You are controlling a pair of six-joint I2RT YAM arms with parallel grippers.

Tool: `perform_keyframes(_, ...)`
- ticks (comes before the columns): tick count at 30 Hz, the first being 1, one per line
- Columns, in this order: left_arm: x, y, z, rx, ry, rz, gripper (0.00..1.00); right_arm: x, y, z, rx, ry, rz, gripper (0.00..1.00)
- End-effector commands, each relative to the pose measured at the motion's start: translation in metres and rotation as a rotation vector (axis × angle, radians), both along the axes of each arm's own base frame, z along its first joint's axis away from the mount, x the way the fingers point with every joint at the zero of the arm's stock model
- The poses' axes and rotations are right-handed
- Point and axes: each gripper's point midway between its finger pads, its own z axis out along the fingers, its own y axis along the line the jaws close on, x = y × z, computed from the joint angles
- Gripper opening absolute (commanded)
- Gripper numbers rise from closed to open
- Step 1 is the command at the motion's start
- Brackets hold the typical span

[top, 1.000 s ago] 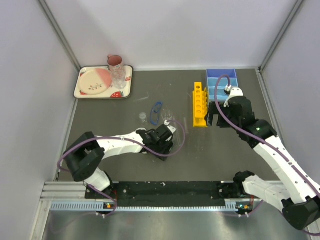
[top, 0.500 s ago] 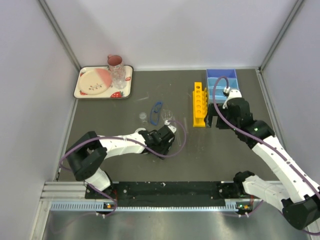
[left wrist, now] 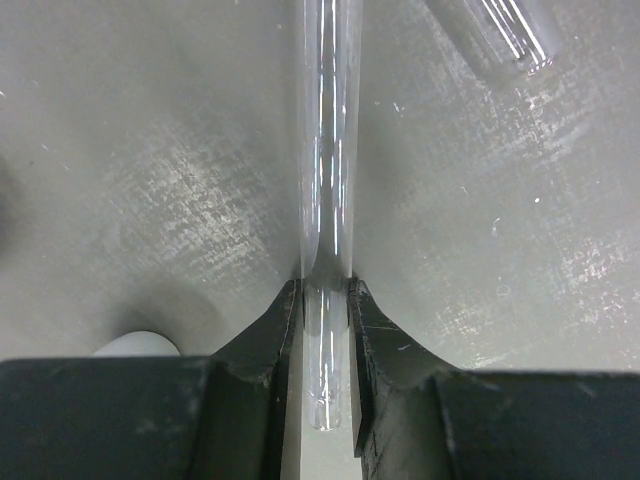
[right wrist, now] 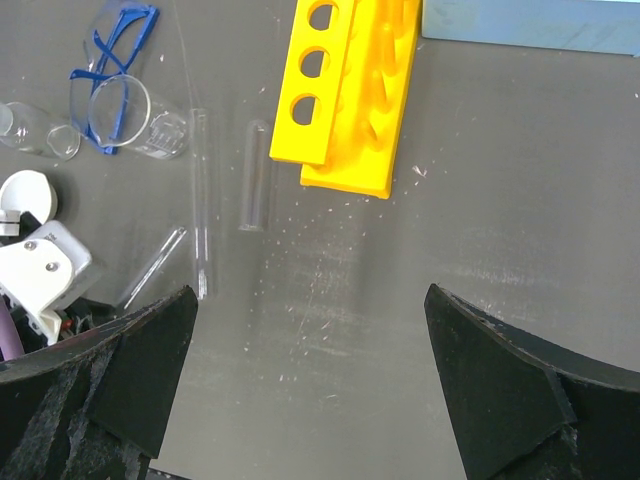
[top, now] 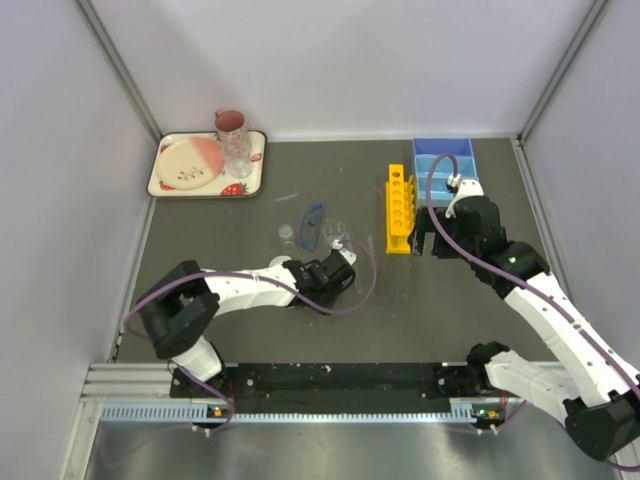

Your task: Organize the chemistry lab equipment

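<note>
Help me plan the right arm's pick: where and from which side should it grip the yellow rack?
Probably across the yellow tube rack's near half, from above: its long sides are parallel and free there; the blue tray sits beside its far end.

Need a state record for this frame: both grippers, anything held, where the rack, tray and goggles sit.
left gripper: shut on a thin clear glass tube lying on the grey table
right gripper: open, empty, over bare table beside the yellow holed tube rack
blue divided tray: far right, behind the rack
blue-rimmed goggles: on the table, left of the rack
</note>
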Motion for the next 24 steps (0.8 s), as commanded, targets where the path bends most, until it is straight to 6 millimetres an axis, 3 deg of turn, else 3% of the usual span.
perform_keyframes(1, -0.008, 0.031, -0.017, 0.141, 0.027, 0.028, 0.0, 0.002, 0.007, 0.011, 0.033, -0.041, 0.02, 0.99)
perform_keyframes(6, -0.003, 0.028, 0.014, 0.107, -0.023, 0.022, 0.0, 0.0, 0.009, 0.014, 0.047, -0.042, 0.028, 0.99)
perform_keyframes(14, -0.009, 0.002, 0.096, -0.118, -0.076, -0.076, 0.0, -0.012, 0.024, 0.042, 0.106, -0.051, 0.126, 0.99)
perform_keyframes(19, -0.026, -0.013, 0.145, -0.28, -0.089, -0.223, 0.0, -0.039, 0.052, 0.067, 0.213, -0.042, 0.326, 0.99)
perform_keyframes(20, -0.038, -0.02, 0.153, -0.333, -0.053, -0.282, 0.0, -0.05, 0.063, 0.071, 0.254, -0.026, 0.403, 0.99)
perform_keyframes(24, -0.058, -0.019, 0.178, -0.414, -0.05, -0.398, 0.0, -0.08, 0.083, 0.092, 0.354, -0.007, 0.582, 0.99)
